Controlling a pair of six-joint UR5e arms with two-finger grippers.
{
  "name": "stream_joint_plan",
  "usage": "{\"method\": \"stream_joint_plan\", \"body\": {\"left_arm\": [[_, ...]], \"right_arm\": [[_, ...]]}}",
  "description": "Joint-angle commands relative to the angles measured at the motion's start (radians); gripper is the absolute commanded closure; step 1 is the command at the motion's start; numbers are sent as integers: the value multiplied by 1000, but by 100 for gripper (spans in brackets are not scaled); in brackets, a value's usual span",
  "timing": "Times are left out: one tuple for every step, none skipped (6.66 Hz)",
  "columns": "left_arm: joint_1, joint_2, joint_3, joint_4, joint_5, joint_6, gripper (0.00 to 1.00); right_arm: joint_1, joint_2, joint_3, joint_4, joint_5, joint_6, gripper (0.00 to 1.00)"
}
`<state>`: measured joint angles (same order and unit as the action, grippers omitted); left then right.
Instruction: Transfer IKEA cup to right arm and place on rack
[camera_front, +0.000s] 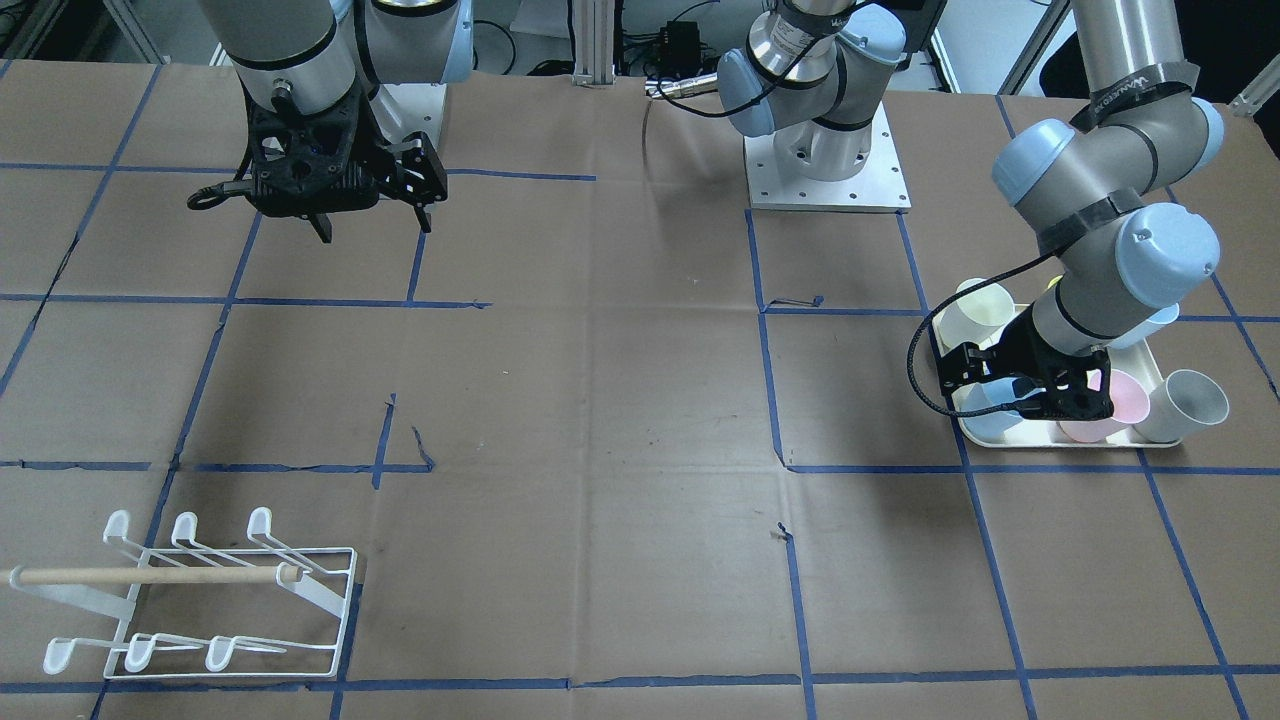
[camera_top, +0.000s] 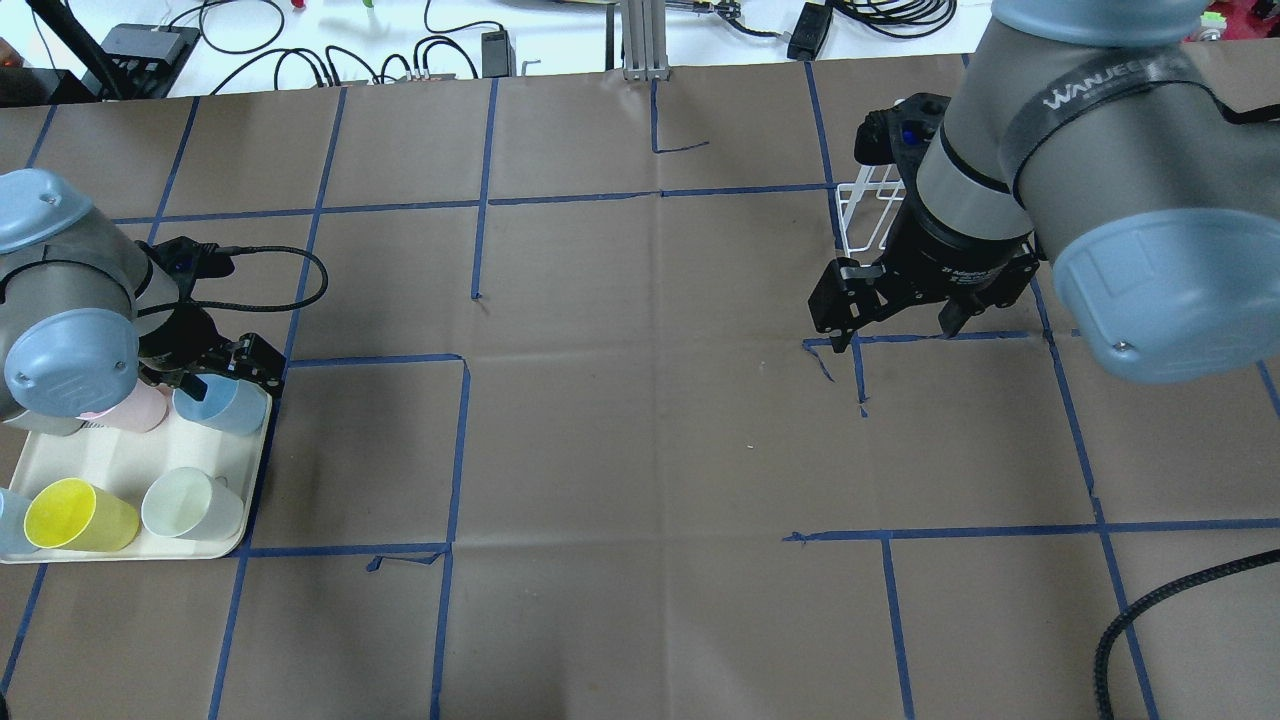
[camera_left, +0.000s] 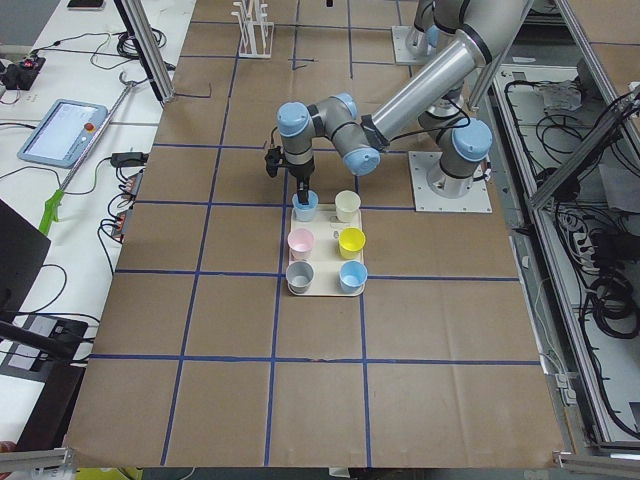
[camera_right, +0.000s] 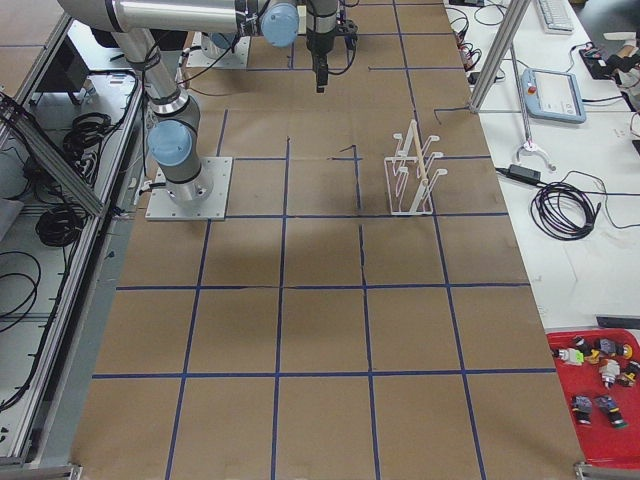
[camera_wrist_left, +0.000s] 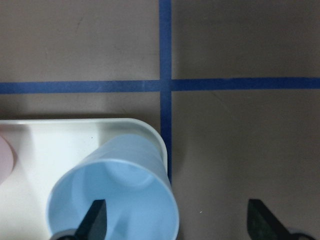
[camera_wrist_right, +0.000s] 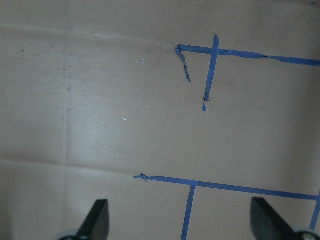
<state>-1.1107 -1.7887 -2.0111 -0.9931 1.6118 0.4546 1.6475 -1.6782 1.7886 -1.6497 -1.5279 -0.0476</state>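
Note:
A light blue IKEA cup (camera_top: 228, 407) stands at the corner of the cream tray (camera_top: 110, 465) on the table's left side. My left gripper (camera_top: 215, 370) is open and low over this cup. In the left wrist view one finger (camera_wrist_left: 95, 220) is inside the cup (camera_wrist_left: 120, 190) and the other (camera_wrist_left: 260, 220) is outside it, over the table. My right gripper (camera_top: 895, 325) is open and empty, hanging above bare table. The white wire rack (camera_front: 200, 600) with its wooden dowel stands beyond it, partly hidden by the right arm in the overhead view (camera_top: 868, 215).
The tray also holds a pink cup (camera_top: 130, 410), a yellow cup (camera_top: 75, 515) and a pale green cup (camera_top: 190, 505). Another blue cup is at its edge, and a grey-white cup (camera_front: 1185, 405) shows in the front view. Blue tape lines cross the brown table.

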Motion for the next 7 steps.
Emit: {"method": "stream_joint_plan", "body": {"left_arm": [[0,-3,2,5,0,-5,14],[9,-5,2,5,0,-1,39],[11,-5,3,4,2,-2,74],[15,-5,3,4,4,-1,93],[26,-6,5,4,4,-1,100],[26,-3,15,4,4,-1,100],[26,14,21,-7,5,-1,100]], "right_arm": [[0,0,0,1,0,0,0],[0,0,0,1,0,0,0],[0,2,-2,-1,0,0,0],[0,3,-2,-1,0,0,0],[0,3,-2,-1,0,0,0],[0,3,-2,-1,0,0,0],[-2,3,-2,-1,0,0,0]]}}
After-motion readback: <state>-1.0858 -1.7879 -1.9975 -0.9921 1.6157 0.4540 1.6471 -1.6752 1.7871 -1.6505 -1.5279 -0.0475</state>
